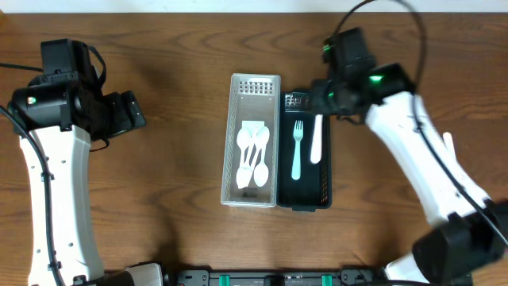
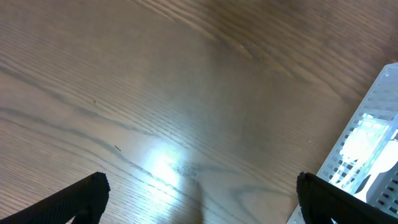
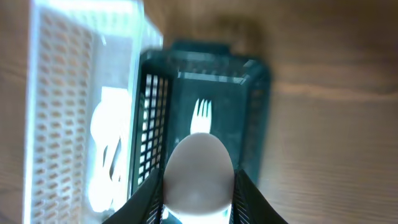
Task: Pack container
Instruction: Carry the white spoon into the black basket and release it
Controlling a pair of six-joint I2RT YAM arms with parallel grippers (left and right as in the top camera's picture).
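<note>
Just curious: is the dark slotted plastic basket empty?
Not empty: the dark plastic basket holds a pale green plastic fork.

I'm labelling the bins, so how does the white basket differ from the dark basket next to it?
The white basket holds several white spoons; the dark basket holds one light green fork. The right gripper holds a white utensil over the dark basket; nothing hangs over the white basket. Both are long, rectangular and perforated, and they sit side by side.
</note>
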